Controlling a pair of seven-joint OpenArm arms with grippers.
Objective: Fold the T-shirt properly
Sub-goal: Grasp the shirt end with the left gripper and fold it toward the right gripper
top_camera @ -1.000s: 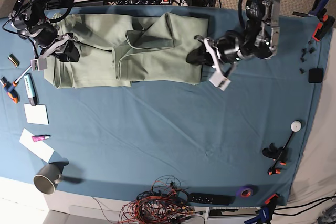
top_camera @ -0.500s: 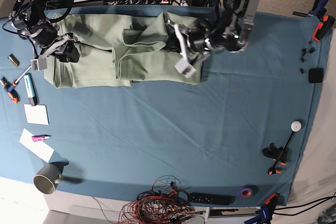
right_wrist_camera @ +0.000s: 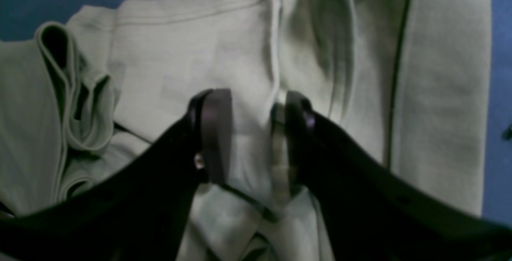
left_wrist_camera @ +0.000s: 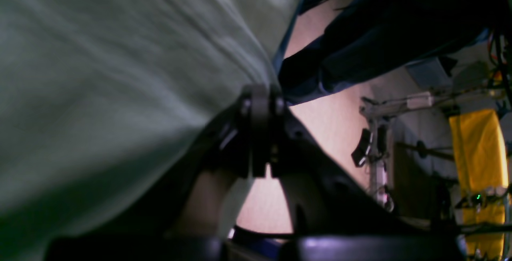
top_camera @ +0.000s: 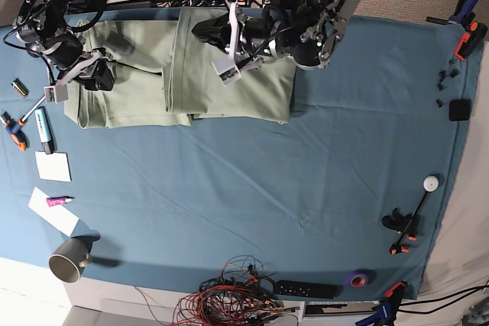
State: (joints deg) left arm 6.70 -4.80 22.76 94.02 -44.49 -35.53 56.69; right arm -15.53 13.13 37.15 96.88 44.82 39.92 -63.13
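Observation:
The pale green T-shirt (top_camera: 229, 93) lies along the far side of the teal table cloth (top_camera: 252, 188), partly folded. My left gripper (top_camera: 205, 30) hovers over the shirt's middle. In the left wrist view this gripper (left_wrist_camera: 260, 93) is shut on a pinched edge of the T-shirt (left_wrist_camera: 100, 73), and the cloth hangs from it. My right gripper (top_camera: 98, 75) hovers over the shirt's left end. Seen from the right wrist, the right gripper (right_wrist_camera: 252, 129) stands with its fingers apart, and flat T-shirt (right_wrist_camera: 172, 53) fabric with a seam lies between them.
A grey mug (top_camera: 70, 259), white papers (top_camera: 53, 166) and markers (top_camera: 44, 129) sit at the left edge. A wire bundle (top_camera: 229, 295) and purple tape roll (top_camera: 359, 278) lie at the front. Clamps (top_camera: 403, 227) and a white ball (top_camera: 432, 183) are on the right.
My left gripper has carried the shirt's right edge leftward and farther back, laying that part over the middle. The right arm has stayed still over the left end.

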